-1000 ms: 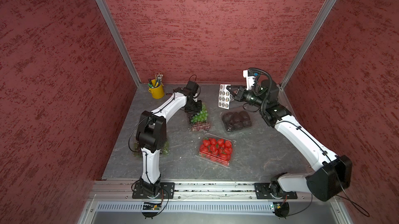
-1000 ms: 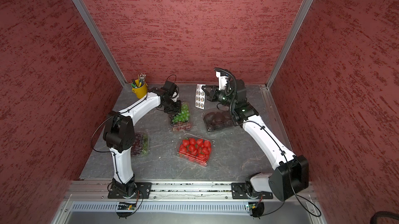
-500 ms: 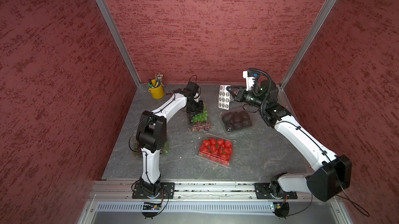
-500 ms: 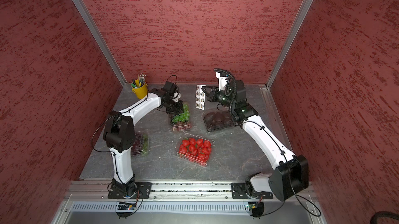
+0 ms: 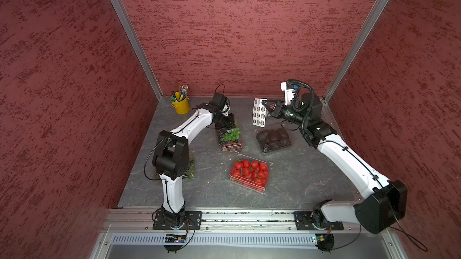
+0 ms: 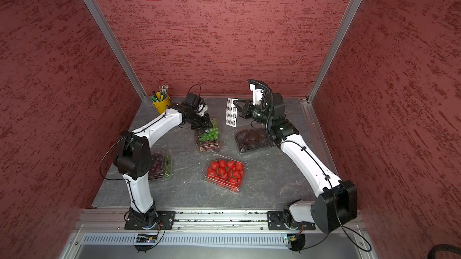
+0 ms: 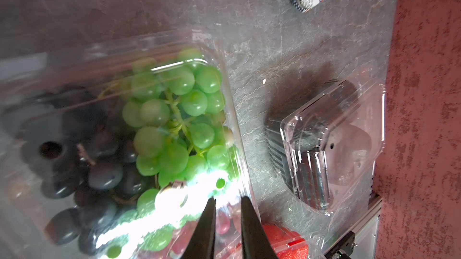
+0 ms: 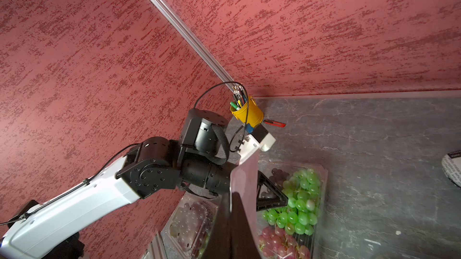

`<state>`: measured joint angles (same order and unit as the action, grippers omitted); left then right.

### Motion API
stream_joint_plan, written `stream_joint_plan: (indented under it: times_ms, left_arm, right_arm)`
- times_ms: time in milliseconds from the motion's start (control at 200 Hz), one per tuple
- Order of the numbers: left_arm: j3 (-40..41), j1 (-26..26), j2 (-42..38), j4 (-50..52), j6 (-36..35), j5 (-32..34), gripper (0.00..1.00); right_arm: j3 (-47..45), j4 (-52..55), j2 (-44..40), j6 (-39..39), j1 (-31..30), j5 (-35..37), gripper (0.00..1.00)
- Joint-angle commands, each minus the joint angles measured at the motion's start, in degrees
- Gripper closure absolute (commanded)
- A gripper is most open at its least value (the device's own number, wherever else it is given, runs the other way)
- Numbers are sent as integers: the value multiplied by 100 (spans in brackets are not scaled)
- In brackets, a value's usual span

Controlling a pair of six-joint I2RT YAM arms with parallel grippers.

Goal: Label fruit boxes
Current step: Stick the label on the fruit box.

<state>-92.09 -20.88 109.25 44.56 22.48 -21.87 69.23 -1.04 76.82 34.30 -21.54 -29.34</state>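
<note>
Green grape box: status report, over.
Left gripper narrowly open, fingers over lid of green grape box. Right gripper shut on sticker sheet, held aloft. No obstruction between them.

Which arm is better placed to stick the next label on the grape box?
Left, probably. The left pincer sits right over the grape box, jaws slightly apart. The right pincer is shut on the sticker sheet, holding it upright off the table, so it is busy.
</note>
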Motion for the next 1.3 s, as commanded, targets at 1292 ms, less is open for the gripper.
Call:
stream_joint_plan:
  times_ms: [1292]
  left_arm:
    - [-27,-84,-110,-504,354,-520,77]
  right_arm:
    - [-102,-343,-142,141,27,-124,100]
